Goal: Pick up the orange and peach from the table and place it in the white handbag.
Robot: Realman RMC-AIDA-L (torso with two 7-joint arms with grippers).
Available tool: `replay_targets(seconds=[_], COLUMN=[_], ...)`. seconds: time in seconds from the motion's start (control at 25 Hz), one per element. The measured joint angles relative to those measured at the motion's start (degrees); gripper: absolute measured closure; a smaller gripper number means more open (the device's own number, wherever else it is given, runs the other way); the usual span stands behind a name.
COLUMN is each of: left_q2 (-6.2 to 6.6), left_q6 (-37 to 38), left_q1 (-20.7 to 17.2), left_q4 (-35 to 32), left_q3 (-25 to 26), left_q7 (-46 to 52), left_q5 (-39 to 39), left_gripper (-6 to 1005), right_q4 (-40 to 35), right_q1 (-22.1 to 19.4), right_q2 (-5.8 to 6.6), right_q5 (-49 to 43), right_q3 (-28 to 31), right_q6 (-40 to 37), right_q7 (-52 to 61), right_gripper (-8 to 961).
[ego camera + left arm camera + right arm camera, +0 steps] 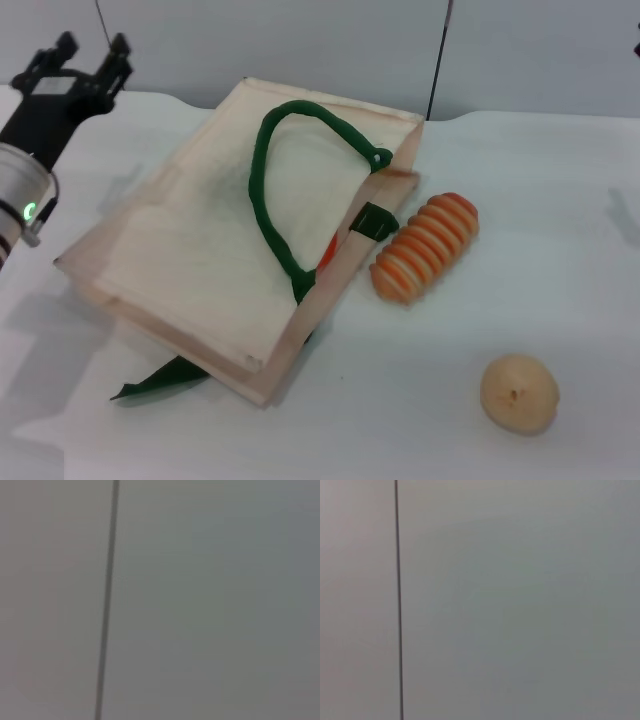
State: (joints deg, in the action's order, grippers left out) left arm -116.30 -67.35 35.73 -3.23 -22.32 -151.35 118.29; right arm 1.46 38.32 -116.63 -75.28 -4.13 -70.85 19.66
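White handbag (200,250) lies flat on the white table (560,200); orange (327,252) already inside, peach still outside.

Largest first: the table cloth fills the head view, with a plain grey wall behind it, which is all both wrist views show. The cream tote rests on its side, green handle (275,170) looped over it, and a sliver of orange peeks from its mouth. Just beside the mouth sits a ribbed orange-and-cream piece (427,246); a tan round fruit (519,393) lies well apart, nearer the robot. The left gripper (88,60) hangs raised over the far left corner, fingers spread and empty. The right gripper is out of view. Judging by this, the placing looks near done; the peach is still on the table.
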Motion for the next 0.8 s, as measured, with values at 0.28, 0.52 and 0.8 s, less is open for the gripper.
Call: replay_targets(seconds=[0.28, 0.52, 0.8], left_q2=[-0.09, -0.06, -0.06], left_q6=[-1.1, -1.8, -2.9], left_q1=[-1.9, -2.0, -2.0], left_q4=[0.3, 0.3, 0.4], left_q3=[0.0, -0.3, -0.2], left_q7=[0.1, 0.9, 2.9], left_q5=[3.5, 4.1, 4.1], left_gripper=[297, 297, 297], right_q4=[0.3, 0.4, 0.4], right_q1=[-0.9, -1.0, -1.0], right_q2=[0.0, 0.01, 0.0], right_q5=[0.1, 0.2, 0.2], right_q3=[0.0, 0.0, -0.2], right_q6=[0.3, 0.4, 0.5], right_q7=[-0.1, 0.0, 0.1], right_gripper=[74, 74, 73])
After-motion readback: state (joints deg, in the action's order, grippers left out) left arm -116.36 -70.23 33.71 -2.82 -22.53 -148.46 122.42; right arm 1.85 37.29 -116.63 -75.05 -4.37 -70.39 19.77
